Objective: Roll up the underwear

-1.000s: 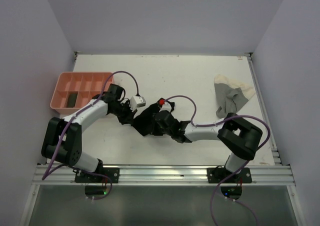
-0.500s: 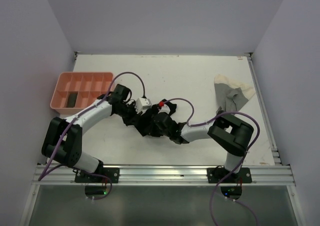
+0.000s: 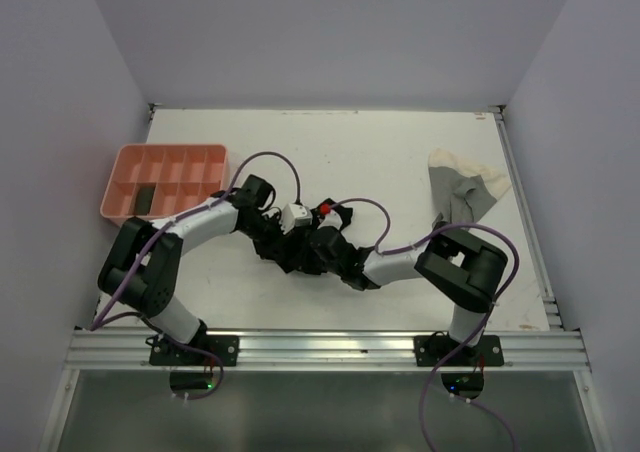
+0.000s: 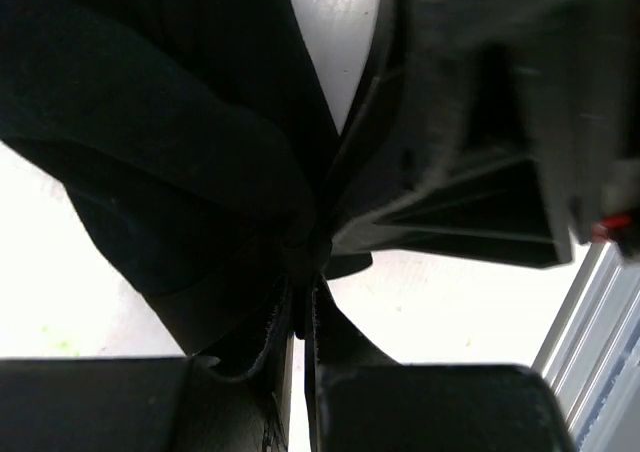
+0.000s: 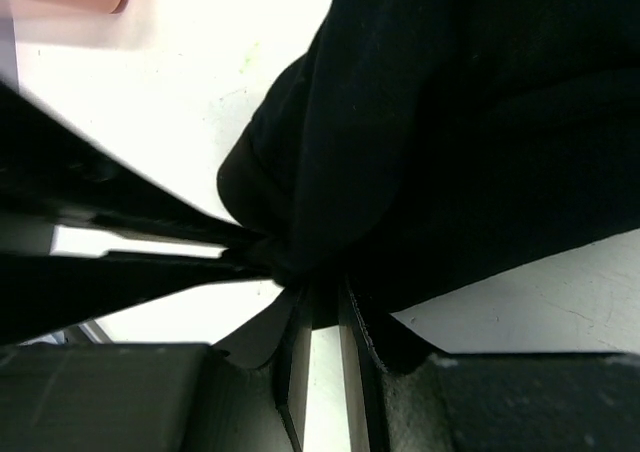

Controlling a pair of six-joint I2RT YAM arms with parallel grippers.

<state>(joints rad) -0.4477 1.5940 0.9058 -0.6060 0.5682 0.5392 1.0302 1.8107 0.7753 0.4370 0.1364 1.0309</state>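
White table [image 3: 400, 162], bordered along its near edge by an aluminium rail [image 3: 330, 347]. Left: pink compartment tray [image 3: 170, 148] standing flat on the surface, close to the left edge. Centre, toward the near side: black garment [image 5: 450, 122], bunched into a tight gather, bare white tabletop showing around it; whether all of it rests on the table cannot be told. Right, close to the right edge: cream-grey garment [image 3: 462, 192], crumpled and loosely spread, well apart from the other two
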